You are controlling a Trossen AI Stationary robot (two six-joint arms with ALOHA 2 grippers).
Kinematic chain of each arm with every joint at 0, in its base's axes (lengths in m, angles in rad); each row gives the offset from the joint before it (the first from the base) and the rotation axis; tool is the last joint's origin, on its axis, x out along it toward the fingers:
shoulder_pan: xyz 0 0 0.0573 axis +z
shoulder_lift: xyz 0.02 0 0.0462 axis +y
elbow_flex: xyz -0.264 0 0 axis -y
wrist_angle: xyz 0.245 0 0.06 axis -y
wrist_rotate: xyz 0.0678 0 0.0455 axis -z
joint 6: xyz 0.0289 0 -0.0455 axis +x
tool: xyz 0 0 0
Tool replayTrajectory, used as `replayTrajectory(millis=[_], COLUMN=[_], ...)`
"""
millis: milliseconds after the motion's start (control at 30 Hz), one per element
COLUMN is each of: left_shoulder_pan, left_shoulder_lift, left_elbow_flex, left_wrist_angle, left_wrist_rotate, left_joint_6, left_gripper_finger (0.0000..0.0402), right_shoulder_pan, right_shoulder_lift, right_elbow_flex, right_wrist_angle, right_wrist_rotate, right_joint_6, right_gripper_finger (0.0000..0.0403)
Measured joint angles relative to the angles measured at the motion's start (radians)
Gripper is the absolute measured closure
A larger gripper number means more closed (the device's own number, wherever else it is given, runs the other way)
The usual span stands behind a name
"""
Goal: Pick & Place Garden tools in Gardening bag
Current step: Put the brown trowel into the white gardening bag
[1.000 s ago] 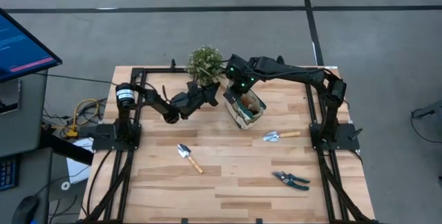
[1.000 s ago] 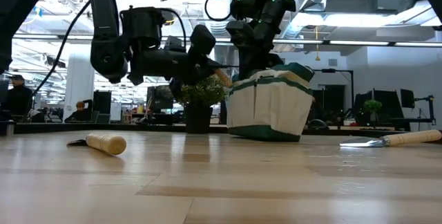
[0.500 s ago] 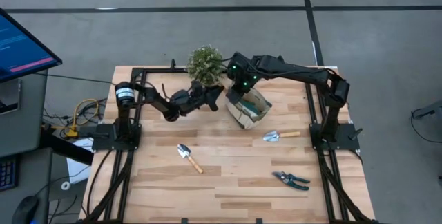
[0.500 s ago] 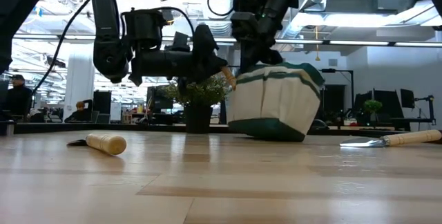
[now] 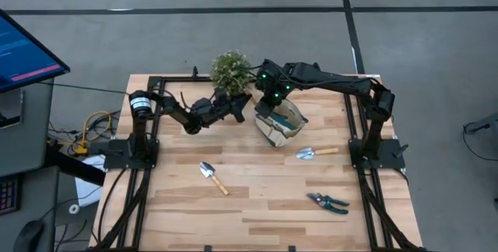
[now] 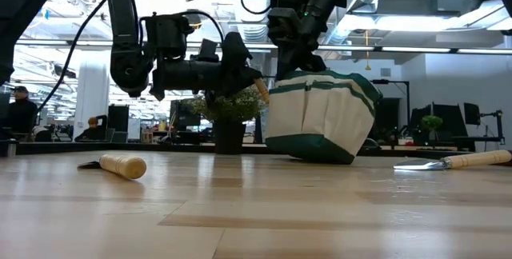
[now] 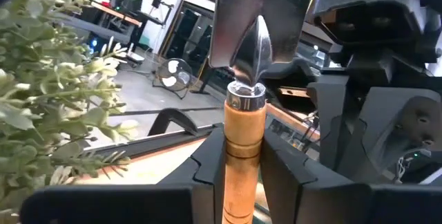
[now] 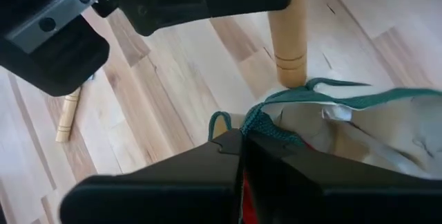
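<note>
The right claw (image 5: 264, 106) is clamped on the teal rim of the beige canvas gardening bag (image 5: 281, 123), at the table's far middle, lifting its mouth open. The left claw (image 5: 238, 109), just left of it, grips a wooden-handled silver trowel (image 7: 243, 137) ready to drop in.

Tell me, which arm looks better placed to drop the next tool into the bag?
Probably the left. Its gripper is shut on a wooden-handled trowel held right beside the gardening bag. The right gripper is shut on the bag's teal trim, seemingly holding it open, so it isn't free.
</note>
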Motion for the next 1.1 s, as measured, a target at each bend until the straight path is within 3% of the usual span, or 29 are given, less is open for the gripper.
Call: replayTrajectory(millis=[267, 667, 867, 1100], left_shoulder_pan=[0.001, 0.011, 0.012, 0.02], left_shoulder_lift=[-0.009, -0.009, 0.05, 0.008], left_elbow_flex=[0.0, 0.0, 0.005, -0.015], left_wrist_angle=[0.043, 0.042, 0.02, 0.002], left_wrist_rotate=[0.1, 0.105, 0.125, 0.221], left_joint_6=[0.018, 0.055, 0.024, 0.006], left_gripper_finger=[0.0336, 0.0334, 0.0334, 0.0334], right_shoulder_pan=[-0.002, 0.013, 0.02, 0.018], right_shoulder_lift=[0.0, 0.001, 0.001, 0.001], right_elbow_flex=[0.0, 0.0, 0.0, 0.0], right_wrist_angle=[-0.002, 0.023, 0.034, 0.04], right_wrist_rotate=[-0.001, -0.041, -0.045, -0.027], right_joint_6=[-0.011, -0.012, -0.015, -0.015], right_gripper_finger=[0.0403, 0.0403, 0.0403, 0.0403])
